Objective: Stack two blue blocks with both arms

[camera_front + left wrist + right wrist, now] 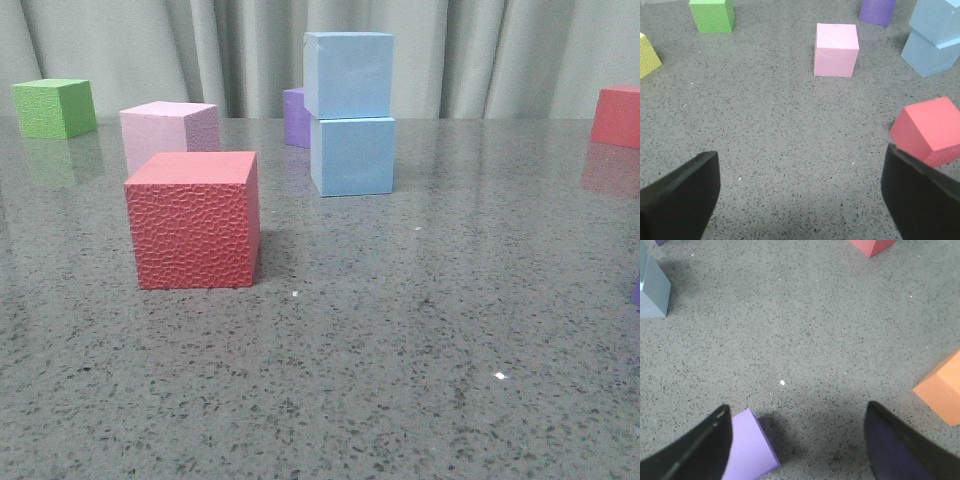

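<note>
Blue blocks are found one on top of the other toward the far middle of the surface (400, 330): the upper blue block (348, 74) sits on the lower blue block (352, 155), face to face, both upright. The front view shows the upper one offset slightly to the left and turned a little against the lower, an overhang the left wrist view confirms, but most of its base looks supported and the pair stands without lean. Nothing touches the stack. A purple cube (294, 117) stands just behind it, a pale pink cube (168, 131) and a red textured cube (195, 219) stand apart to its left, and a green cube (55, 107) and a second red cube (616, 115) lie well off at the far edges. The left claw (800, 192) is spread wide with nothing between its pads, hovering above bare surface with the red cube just beside one finger. The right claw (797, 445) is likewise spread and empty, with a lilac cube (749, 447) lying beside one finger and an orange cube (942, 390) off to the other side; neither is gripped. In my judgement the stacking itself is complete and both arms are released and clear; at most, parking the arms remains, and the slight misalignment is a minor defect only.
</note>
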Motion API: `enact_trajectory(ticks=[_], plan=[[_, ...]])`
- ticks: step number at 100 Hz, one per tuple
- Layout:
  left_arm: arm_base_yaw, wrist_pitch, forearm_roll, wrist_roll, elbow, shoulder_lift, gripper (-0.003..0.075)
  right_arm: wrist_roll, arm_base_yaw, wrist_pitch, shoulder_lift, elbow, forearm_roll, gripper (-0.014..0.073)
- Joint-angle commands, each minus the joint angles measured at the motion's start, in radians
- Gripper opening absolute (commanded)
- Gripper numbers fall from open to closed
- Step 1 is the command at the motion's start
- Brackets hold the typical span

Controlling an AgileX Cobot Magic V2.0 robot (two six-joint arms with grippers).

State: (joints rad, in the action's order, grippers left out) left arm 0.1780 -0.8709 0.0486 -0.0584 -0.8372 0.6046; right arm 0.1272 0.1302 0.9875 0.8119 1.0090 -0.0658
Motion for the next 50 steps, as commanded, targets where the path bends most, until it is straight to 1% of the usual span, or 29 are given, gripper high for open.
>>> enact_trajectory(ticks=[1, 10, 11, 12, 19, 23, 24, 32, 46, 50], plan=[[-0.004, 0.076, 0.005, 0.009, -0.024, 0.002, 0.0575, -0.009, 0.0, -0.045, -0.005, 0.022, -0.018, 0.0447], [-0.004, 0.082, 0.005, 0.009, -0.024, 0.002, 0.0494, -0.009, 0.0, -0.04, -0.005, 0.022, -0.018, 0.0322], [-0.004, 0.082, 0.005, 0.009, -0.024, 0.002, 0.0468, -0.009, 0.0, -0.038, -0.005, 0.022, -0.018, 0.0288], [-0.004, 0.082, 0.005, 0.009, -0.024, 0.002, 0.0468, -0.009, 0.0, -0.037, -0.005, 0.022, -0.018, 0.0276], [-0.004, 0.082, 0.005, 0.009, -0.024, 0.002, 0.0375, -0.009, 0.0, -0.034, -0.005, 0.022, -0.018, 0.0176], [-0.004, 0.082, 0.005, 0.009, -0.024, 0.002, 0.0304, -0.009, 0.0, -0.032, -0.005, 0.022, -0.018, 0.0106], [-0.004, 0.082, 0.005, 0.009, -0.024, 0.002, 0.0304, -0.009, 0.0, -0.032, -0.005, 0.022, -0.018, 0.0106], [-0.004, 0.082, 0.005, 0.009, -0.024, 0.002, 0.0183, -0.009, 0.0, -0.032, -0.005, 0.022, -0.018, -0.0001], [-0.004, 0.082, 0.005, 0.009, -0.024, 0.002, -0.001, -0.009, 0.0, -0.032, -0.005, 0.022, -0.018, -0.0113], [-0.004, 0.084, 0.005, 0.009, -0.024, 0.002, -0.0018, -0.009, 0.0, -0.032, -0.005, 0.022, -0.018, -0.0122]])
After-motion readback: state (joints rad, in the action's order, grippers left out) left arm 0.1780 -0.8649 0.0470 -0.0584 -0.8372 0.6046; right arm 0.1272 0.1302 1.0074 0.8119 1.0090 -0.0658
